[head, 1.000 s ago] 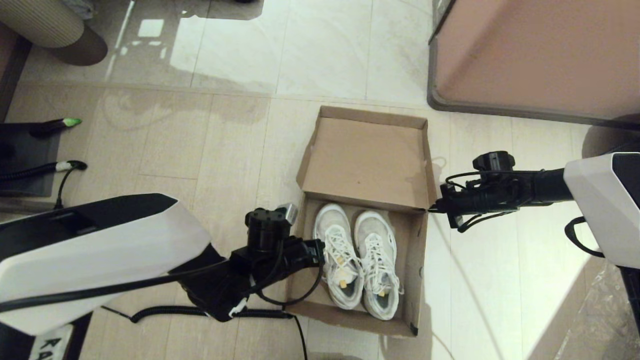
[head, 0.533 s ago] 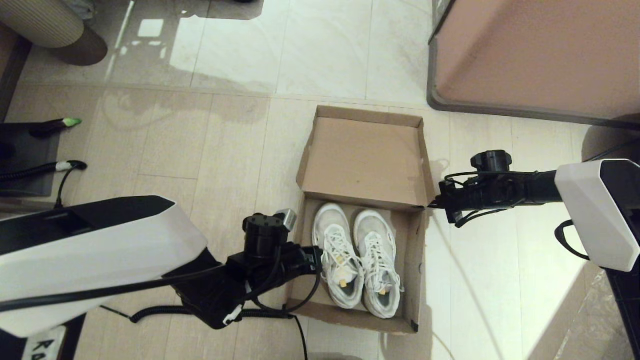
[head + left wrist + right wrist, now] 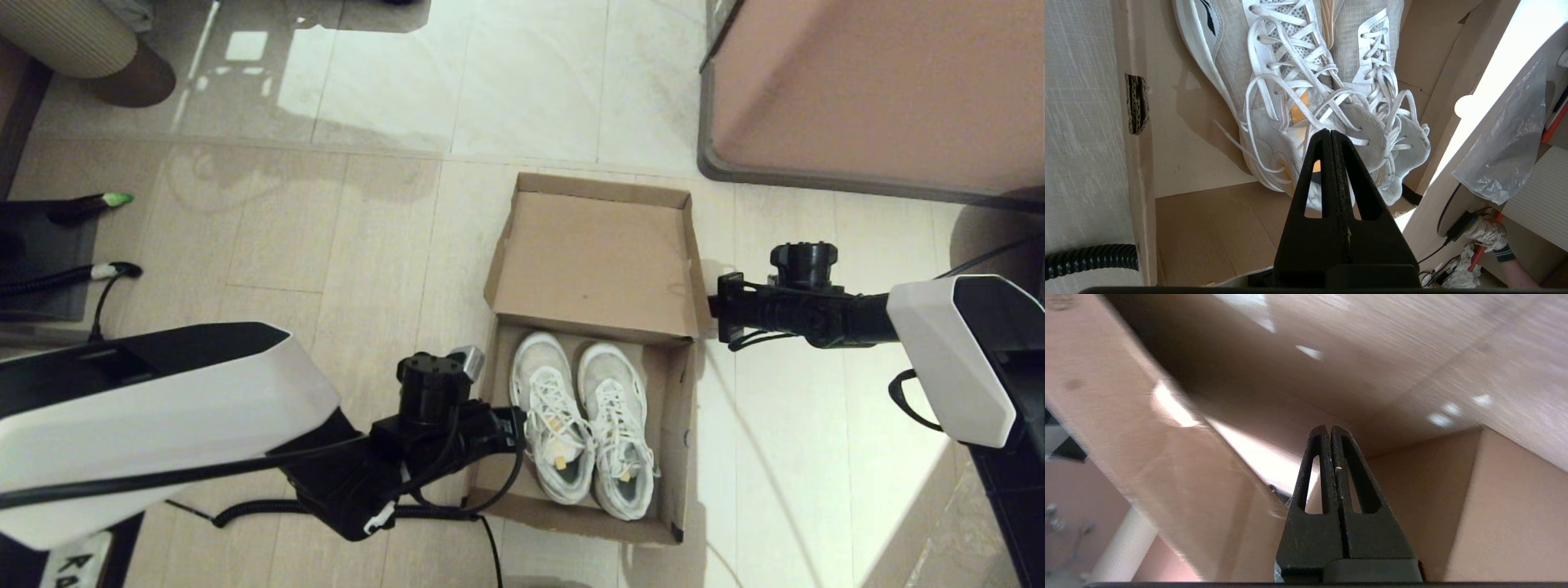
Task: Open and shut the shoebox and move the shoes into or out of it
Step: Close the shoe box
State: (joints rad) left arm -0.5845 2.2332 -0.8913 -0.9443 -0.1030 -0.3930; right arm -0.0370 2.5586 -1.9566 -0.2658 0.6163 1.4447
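Head view: shoebox [image 3: 678, 425] sits open on tiled floor [image 3: 343, 237], lid [image 3: 600, 253] flipped back on far side. Shoes [image 3: 584, 420] lie side by side inside, toes toward lid, heels toward robot. Left gripper [image 3: 516, 420] reaches over box's left wall, tip at the lace area of the left-hand shoe. Right gripper [image 3: 712, 309] is level w/ lid's right edge, just beside it nr the hinge corner; contact can't be told. Pinkish-tan block w/ grey rim [image 3: 882, 90] stands well apart, far right. Left wrist view: fingers [image 3: 1349, 179] pressed together, no gap, nothing clearly between them; tips sit over the tongues and loose laces of the shoes [image 3: 1290, 81], yellowish insole showing behind. Box wall [image 3: 1137, 163] runs alongside, box floor bare nr the heels. Right wrist view: fingers [image 3: 1351, 469] closed tip to tip, holding nothing, w/ brown cardboard of shoebox [image 3: 1494, 506] right in front; picture is blurred, so touching or not can't be told.
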